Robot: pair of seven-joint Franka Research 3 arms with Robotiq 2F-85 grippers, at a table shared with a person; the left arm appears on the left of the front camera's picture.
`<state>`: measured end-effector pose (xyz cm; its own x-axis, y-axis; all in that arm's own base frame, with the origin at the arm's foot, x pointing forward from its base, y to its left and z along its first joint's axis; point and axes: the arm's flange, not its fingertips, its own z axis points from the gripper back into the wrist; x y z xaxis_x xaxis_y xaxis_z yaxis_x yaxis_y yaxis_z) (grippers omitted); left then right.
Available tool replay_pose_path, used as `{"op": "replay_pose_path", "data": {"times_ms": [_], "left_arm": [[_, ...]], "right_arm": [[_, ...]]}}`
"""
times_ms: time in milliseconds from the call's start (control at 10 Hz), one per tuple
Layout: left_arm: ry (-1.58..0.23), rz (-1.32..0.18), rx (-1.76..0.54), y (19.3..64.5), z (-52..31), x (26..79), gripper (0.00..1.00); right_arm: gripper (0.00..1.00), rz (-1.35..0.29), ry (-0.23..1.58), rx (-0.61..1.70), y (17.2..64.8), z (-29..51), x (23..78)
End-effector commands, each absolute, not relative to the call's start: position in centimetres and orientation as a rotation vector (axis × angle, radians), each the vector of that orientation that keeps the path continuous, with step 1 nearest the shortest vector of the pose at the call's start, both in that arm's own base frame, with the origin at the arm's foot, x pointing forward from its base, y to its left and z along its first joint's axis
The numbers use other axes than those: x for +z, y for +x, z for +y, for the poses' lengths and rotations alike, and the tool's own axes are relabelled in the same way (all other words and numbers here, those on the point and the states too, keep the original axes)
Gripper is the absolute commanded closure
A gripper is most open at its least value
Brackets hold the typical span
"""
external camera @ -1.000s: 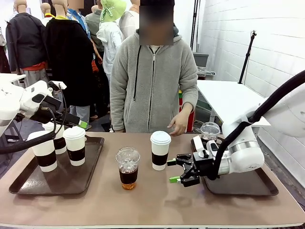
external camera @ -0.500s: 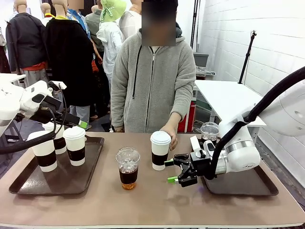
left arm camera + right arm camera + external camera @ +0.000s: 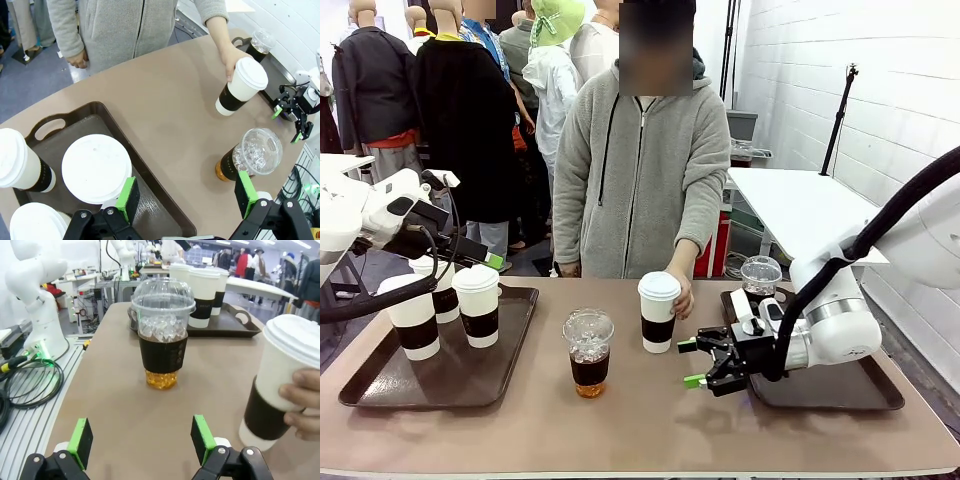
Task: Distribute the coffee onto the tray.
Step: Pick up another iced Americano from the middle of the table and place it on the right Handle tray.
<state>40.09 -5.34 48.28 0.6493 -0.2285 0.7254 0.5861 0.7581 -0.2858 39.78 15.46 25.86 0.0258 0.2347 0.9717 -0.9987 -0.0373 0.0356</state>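
Note:
Three white lidded paper cups with dark sleeves (image 3: 478, 305) stand on the left tray (image 3: 380, 385). High above them hangs my left gripper (image 3: 485, 258) (image 3: 187, 195), open and holding nothing. An iced coffee (image 3: 588, 351) (image 3: 162, 340) stands mid-table. Just right of it a person's hand (image 3: 679, 291) grips a fourth white cup (image 3: 659, 312) (image 3: 282, 385), which leans in the left wrist view. My right gripper (image 3: 700, 362) (image 3: 141, 440) is low over the table, open, facing the iced coffee with a gap between. A second iced cup (image 3: 761, 275) stands at the right tray's (image 3: 840, 395) far end.
The person in a grey fleece stands at the far edge, behind the middle of the table. My right arm lies across the right tray. Bare tabletop (image 3: 640, 420) stretches between the two trays near the front edge. Cables and another arm's base (image 3: 37, 315) lie beyond the table's side.
The person's hand came down from beside the table edge onto the white cup and took hold of it. My right gripper edged toward the cup, then drew back slightly right.

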Motion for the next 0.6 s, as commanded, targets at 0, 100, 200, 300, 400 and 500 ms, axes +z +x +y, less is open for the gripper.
{"op": "replay_pose_path", "data": {"times_ms": [0,100,200,300,400,500], "left_arm": [[-0.554,-0.742,-0.506,40.5,-5.2,47.8,0.0],[-0.554,-0.742,-0.506,40.5,-5.2,47.8,0.0],[-0.554,-0.742,-0.506,40.5,-5.2,47.8,0.0],[-0.554,-0.742,-0.506,40.5,-5.2,47.8,0.0],[-0.554,-0.742,-0.506,40.5,-5.2,47.8,0.0],[-0.554,-0.742,-0.506,40.5,-5.2,47.8,0.0]], "right_arm": [[0.0,-0.988,1.054,1.297,38.8,13.2,26.6],[0.0,-0.992,1.044,1.281,38.5,11.9,26.8],[0.0,-1.001,1.021,1.265,38.3,10.9,27.0],[0.0,-1.018,1.007,1.247,38.2,10.0,27.2],[0.0,-1.022,0.998,1.231,38.0,9.3,27.2],[0.0,-1.023,0.996,1.221,38.0,8.9,27.1]]}}
